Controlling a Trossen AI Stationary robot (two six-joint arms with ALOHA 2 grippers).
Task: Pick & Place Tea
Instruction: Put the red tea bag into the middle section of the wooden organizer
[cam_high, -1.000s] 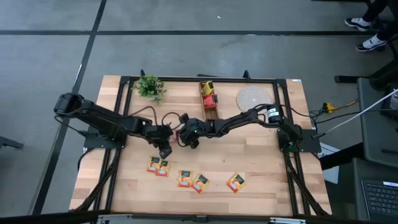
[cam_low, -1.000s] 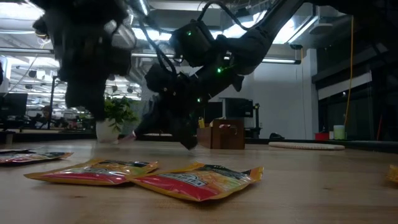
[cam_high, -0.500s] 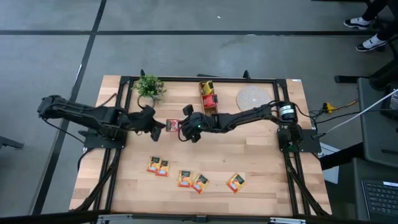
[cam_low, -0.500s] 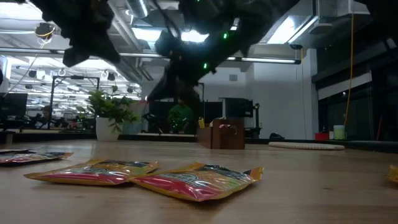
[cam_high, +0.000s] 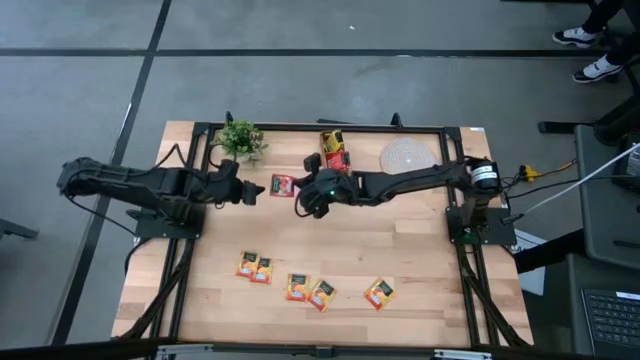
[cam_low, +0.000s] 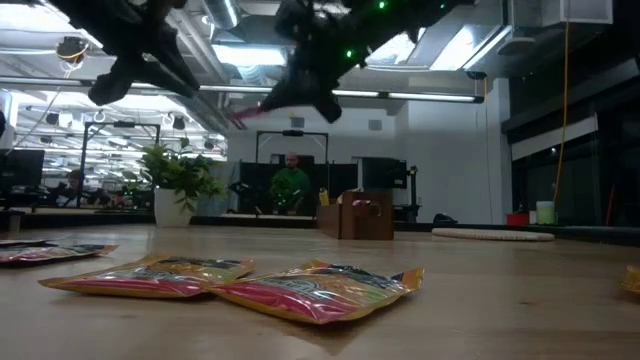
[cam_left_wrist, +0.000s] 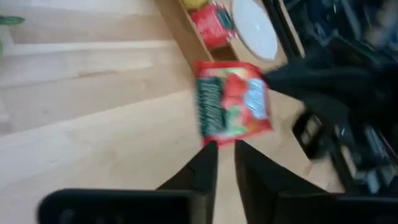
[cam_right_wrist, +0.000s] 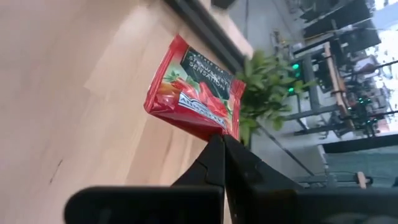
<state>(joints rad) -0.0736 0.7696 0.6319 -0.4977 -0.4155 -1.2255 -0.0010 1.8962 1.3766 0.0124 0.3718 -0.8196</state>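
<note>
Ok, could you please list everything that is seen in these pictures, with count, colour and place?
red sachet: 1, red, in the air over the table's back middle
orange sachets: 5, orange-red, flat in a row near the front edge
box: 1, brown, back middle, red and yellow sachets inside
plant: 1, green, back left
mat: 1, pale, round, back right
table: 1, light wood
person: 1, green top, in the room behind
shoes: 2, dark and white, on the floor past the back right corner
left claw: 1, dark, just left of the red sachet
right claw: 1, dark, shut on the red sachet's right edge
</note>
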